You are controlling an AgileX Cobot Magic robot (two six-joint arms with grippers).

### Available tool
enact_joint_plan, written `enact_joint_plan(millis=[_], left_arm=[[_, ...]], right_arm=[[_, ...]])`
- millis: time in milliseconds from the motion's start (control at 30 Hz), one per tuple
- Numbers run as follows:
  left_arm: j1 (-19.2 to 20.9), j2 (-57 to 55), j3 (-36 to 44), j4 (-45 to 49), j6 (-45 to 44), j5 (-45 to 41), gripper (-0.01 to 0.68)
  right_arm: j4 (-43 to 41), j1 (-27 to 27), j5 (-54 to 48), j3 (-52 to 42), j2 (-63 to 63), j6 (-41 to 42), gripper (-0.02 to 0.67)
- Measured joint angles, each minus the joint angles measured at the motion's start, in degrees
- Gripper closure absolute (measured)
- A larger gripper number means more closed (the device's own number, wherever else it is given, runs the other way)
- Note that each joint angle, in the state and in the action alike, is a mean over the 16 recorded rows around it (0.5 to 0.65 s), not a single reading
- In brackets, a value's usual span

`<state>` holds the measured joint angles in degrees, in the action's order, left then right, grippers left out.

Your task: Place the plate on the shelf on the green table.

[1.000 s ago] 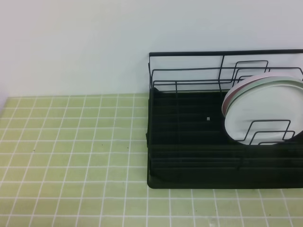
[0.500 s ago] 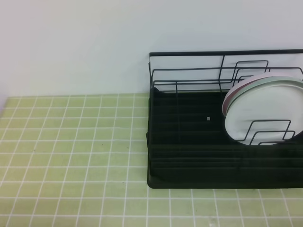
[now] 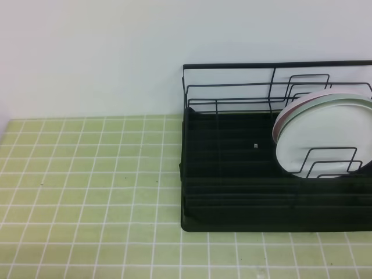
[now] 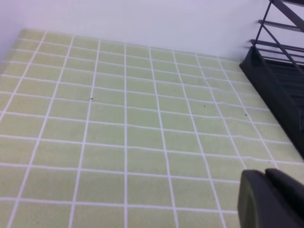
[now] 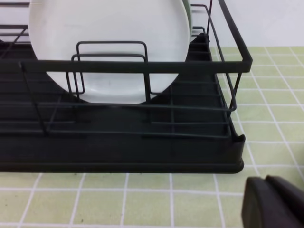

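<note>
The white plate (image 3: 305,145) stands upright in the right part of the black wire shelf (image 3: 232,192), behind a low wire divider. It leans on a mint-green plate (image 3: 331,97) with a pink one behind it. In the right wrist view the plate (image 5: 109,33) fills the shelf (image 5: 118,152) ahead, and my right gripper (image 5: 267,199) sits low at the bottom right, shut and empty, above the green table (image 5: 266,118). My left gripper (image 4: 267,194) is also shut and empty over the green table (image 4: 118,118), left of the shelf's corner (image 4: 275,85). Neither gripper shows in the exterior high view.
The shelf rests on the green table (image 3: 87,174) against a white wall (image 3: 87,58), with its tall back rail (image 3: 273,65) on top. Its left slots hold no plates. Tiled surface stretches left of and in front of the shelf.
</note>
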<state>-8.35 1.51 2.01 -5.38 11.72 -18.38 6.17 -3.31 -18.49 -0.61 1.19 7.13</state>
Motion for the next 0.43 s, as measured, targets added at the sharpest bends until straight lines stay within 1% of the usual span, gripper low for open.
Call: enact_joint_plan(millis=[433], left_arm=[[0.0, 0.0, 0.3, 0.0, 0.0, 0.0, 0.675]], right_arm=[[0.2, 0.0, -0.3, 0.6, -0.5, 0.0, 0.651]])
